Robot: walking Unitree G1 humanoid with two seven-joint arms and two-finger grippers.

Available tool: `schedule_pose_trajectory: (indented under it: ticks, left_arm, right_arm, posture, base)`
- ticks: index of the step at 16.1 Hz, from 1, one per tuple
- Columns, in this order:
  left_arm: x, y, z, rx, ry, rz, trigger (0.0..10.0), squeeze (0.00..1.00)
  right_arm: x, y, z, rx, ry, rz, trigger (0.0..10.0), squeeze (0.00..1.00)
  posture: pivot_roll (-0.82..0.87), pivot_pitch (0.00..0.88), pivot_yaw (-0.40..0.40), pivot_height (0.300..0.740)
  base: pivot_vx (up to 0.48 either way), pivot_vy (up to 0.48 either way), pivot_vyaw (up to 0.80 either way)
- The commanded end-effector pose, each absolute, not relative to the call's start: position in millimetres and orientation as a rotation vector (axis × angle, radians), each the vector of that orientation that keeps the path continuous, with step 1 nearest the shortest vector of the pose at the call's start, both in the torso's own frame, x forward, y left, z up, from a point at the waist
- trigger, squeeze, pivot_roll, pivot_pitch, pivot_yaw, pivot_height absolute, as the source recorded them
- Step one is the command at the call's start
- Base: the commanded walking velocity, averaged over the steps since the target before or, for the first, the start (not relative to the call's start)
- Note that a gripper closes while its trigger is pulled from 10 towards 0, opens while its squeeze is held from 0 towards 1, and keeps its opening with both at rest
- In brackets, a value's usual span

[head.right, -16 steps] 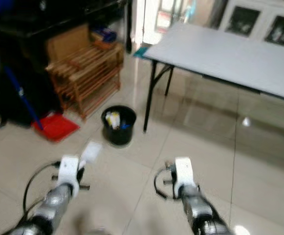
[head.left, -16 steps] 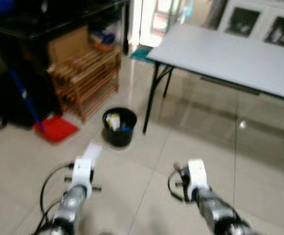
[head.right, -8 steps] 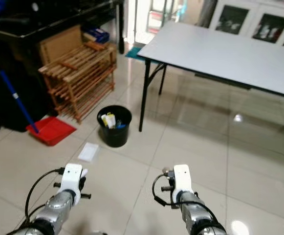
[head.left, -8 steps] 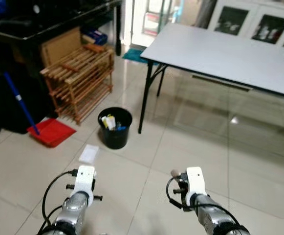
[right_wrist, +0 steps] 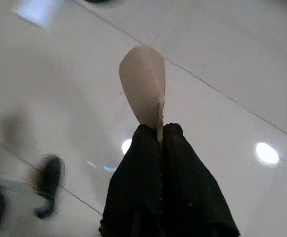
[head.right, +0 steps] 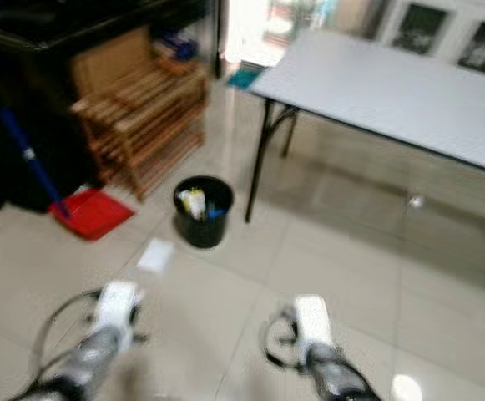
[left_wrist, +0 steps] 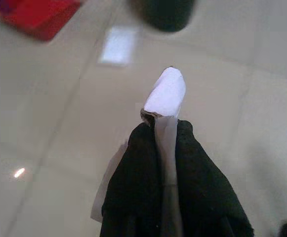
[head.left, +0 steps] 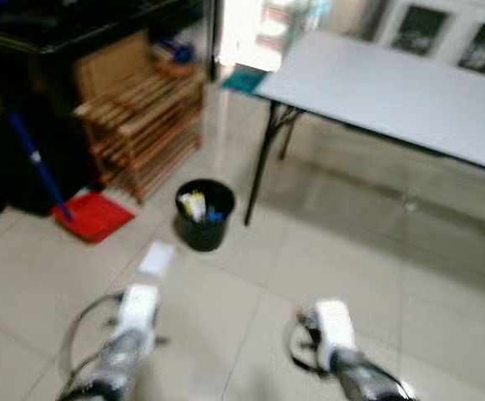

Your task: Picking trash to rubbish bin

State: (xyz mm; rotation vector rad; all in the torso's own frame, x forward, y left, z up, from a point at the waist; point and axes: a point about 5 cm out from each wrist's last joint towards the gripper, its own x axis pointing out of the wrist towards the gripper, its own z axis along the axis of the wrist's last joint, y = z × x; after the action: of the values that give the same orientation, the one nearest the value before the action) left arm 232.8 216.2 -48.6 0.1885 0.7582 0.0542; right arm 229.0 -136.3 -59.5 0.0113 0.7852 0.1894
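Note:
A black rubbish bin point(head.left: 204, 215) with some trash inside stands on the tiled floor beside the table leg. A flat white paper point(head.left: 156, 257) lies on the floor just in front of it, ahead of my left arm point(head.left: 133, 316). My left gripper point(left_wrist: 163, 124) is shut on a strip of white paper point(left_wrist: 167, 94), with the bin point(left_wrist: 165, 12) and the floor paper point(left_wrist: 118, 45) farther ahead. My right gripper point(right_wrist: 158, 129) is shut on a beige scrap point(right_wrist: 143, 84) above bare tiles. My right arm point(head.left: 334, 327) is held low to the right.
A red dustpan point(head.left: 94, 215) with a blue handle lies left of the bin, before a wooden rack point(head.left: 142, 117). A grey folding table point(head.left: 392, 92) with black legs stands at the right behind the bin. Dark furniture fills the far left.
The head view has shifted a little and gone blurred, so the camera is moving. Both arms keep the same low pose, and the bin and floor paper stay put.

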Motion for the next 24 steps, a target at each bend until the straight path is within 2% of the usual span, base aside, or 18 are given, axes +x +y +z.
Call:
schedule_pose_trajectory:
  ticks: [1,18,24]
  left_arm:
    - [239.7,203.0,-46.6,0.179,0.738,0.029,10.0,0.00]
    - [238.1,201.6,-48.1,0.209,0.751,0.009,10.0,0.00]
    - [238.0,203.2,-48.1,0.200,0.755,0.025,10.0,0.00]
  right_arm:
    - [223.9,-151.7,-62.7,0.008,0.806,0.145,10.0,0.00]
    - [220.3,-150.8,-64.9,0.002,0.811,0.137,10.0,0.00]
    - [224.4,-149.8,-62.6,0.001,0.807,0.144,10.0,0.00]
  posture:
    - [0.04,0.053,-0.070,0.740]
    - [0.05,0.011,-0.065,0.740]
    - [0.05,0.037,-0.072,0.740]
  base:
    - [0.375,0.000,0.00]
    - [0.409,0.000,0.00]
    - [0.479,0.000,0.00]
